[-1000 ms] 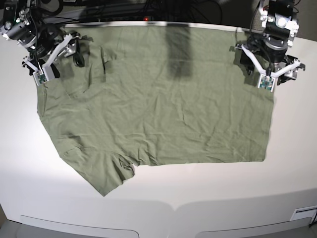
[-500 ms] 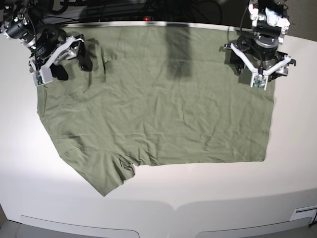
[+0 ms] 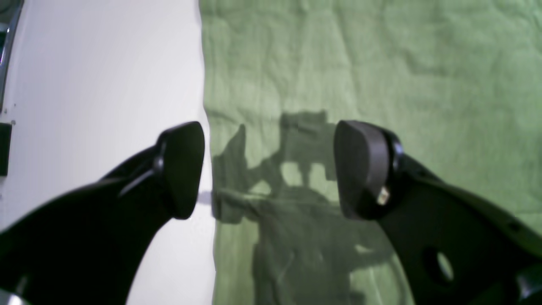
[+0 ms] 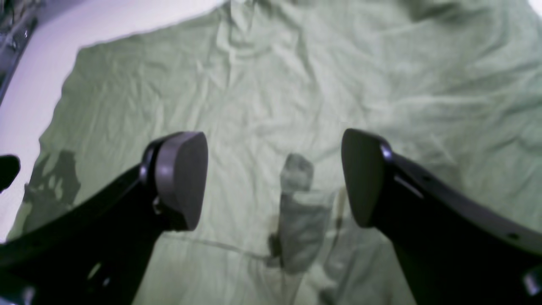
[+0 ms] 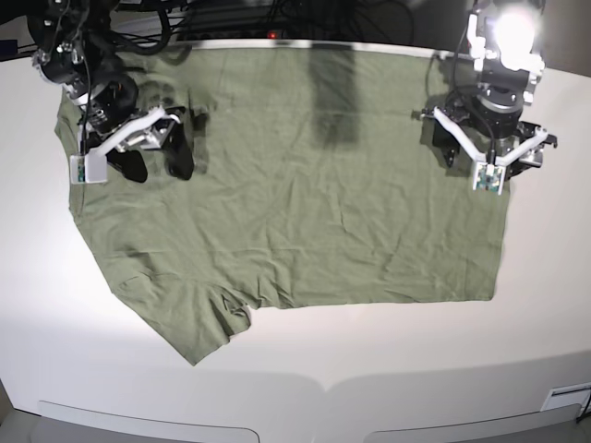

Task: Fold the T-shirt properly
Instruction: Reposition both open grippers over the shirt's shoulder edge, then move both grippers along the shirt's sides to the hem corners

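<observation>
The sage-green T-shirt (image 5: 295,212) lies spread flat and wrinkled on the white table (image 5: 388,360), with one sleeve (image 5: 189,323) pointing to the near left. My left gripper (image 5: 489,149) hovers open over the shirt's far right corner. In the left wrist view, the left gripper (image 3: 269,169) straddles the T-shirt (image 3: 381,63) edge, one finger over bare table (image 3: 106,84). My right gripper (image 5: 155,159) stands open above the shirt's far left part. In the right wrist view, the right gripper (image 4: 273,178) has only T-shirt (image 4: 275,97) cloth between its fingers.
Black cables and equipment (image 5: 231,18) run along the table's far edge. A dark shadow band (image 5: 332,97) falls across the shirt's far middle. The table's near edge (image 5: 323,392) has a seam, and a white label (image 5: 565,399) sits at the near right.
My right arm has swung right and nearer, still above the shirt's far left part. The left gripper shifted slightly left, then nearer. Both stayed open.
</observation>
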Robot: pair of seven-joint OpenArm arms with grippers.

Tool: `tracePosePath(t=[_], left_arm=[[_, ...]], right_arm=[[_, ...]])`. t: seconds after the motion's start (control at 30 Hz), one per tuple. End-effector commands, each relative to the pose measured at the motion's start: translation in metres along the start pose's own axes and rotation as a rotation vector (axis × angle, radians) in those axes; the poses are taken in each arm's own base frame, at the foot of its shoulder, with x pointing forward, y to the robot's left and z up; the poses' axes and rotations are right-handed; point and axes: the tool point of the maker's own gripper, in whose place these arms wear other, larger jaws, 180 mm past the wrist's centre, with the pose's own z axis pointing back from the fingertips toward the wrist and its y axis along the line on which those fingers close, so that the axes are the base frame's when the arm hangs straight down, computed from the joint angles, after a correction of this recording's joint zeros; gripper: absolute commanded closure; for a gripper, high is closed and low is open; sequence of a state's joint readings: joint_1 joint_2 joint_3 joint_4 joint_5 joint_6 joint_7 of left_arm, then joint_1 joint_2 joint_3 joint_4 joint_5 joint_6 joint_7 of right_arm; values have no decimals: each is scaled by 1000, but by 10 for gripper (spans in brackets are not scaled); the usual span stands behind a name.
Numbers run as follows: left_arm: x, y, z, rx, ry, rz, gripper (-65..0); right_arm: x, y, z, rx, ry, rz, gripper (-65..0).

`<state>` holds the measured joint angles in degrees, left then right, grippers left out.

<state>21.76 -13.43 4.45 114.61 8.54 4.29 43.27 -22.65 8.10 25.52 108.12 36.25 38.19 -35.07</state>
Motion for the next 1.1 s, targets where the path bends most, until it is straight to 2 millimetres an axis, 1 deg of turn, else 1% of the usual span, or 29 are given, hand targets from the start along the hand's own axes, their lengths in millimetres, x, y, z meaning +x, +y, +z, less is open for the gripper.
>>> tracePosePath(t=[0.0, 0.1, 0.17, 0.23, 0.3, 0.5, 0.67, 0.77, 0.83, 0.93, 0.97, 1.07], left_arm=[[15, 6, 1, 19, -46, 2, -457], [23, 6, -4, 6, -27, -19, -457], [33, 1, -7, -34, -34, -61, -457], [45, 2, -10, -38, -56, -73, -457], [54, 4, -11, -31, -76, -71, -457], [69, 7, -13, -22, -115, -67, -457], [87, 8, -11, -21, -202, -66, -457], [89, 8, -11, -23, -209, -67, -457], [90, 0, -11, -61, -211, -105, -457], [97, -21, -15, -190, -209, -170, -457], [102, -24, -17, -214, -213, -176, -457], [122, -15, -32, -202, -219, -171, -457]], right_arm=[[15, 3, 0, 15, -43, 17, -481], [19, 3, -6, 20, -18, 33, -481], [31, 2, -11, 23, -39, 47, -480], [45, 3, -15, 28, -71, 59, -480], [52, 3, -18, 30, -79, 68, -480], [54, 3, -19, 31, -78, 71, -480], [55, 5, -19, 41, -88, 63, -480], [55, 6, -19, 45, -86, 72, -480], [60, 4, -21, 39, -91, 86, -480], [71, 2, -26, 25, -94, 118, -480], [77, 2, -28, 26, -101, 124, -480], [95, 3, -33, 29, -119, 147, -480]])
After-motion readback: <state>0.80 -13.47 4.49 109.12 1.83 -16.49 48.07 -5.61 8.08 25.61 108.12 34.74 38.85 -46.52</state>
